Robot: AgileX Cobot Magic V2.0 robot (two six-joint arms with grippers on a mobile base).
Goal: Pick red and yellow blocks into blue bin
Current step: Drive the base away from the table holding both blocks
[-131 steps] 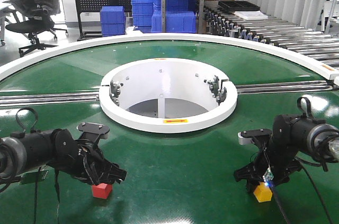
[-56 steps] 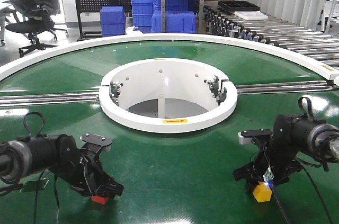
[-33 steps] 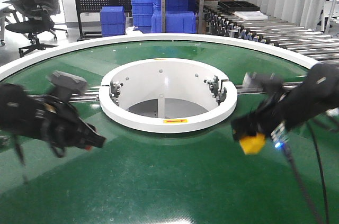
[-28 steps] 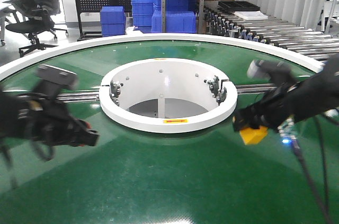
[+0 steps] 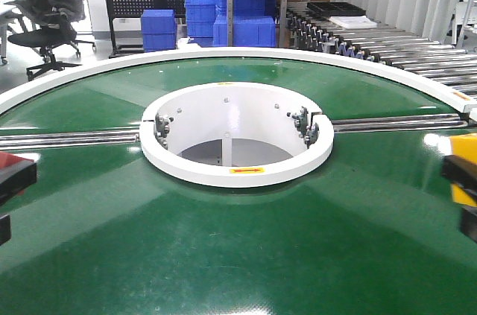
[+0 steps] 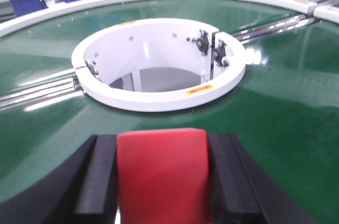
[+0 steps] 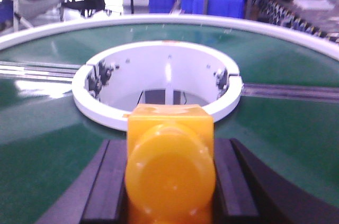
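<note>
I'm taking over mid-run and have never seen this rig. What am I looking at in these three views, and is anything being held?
It is a two-armed robot at a round green table with a white ring in its middle. The wide view looks forward from the robot; the other two come from cameras on each wrist, looking out between the black fingers. The left fingers are clamped on a red cube; the right fingers are clamped on a yellow studded brick. Blue crates stand behind, but I cannot pick out the target bin.
</note>
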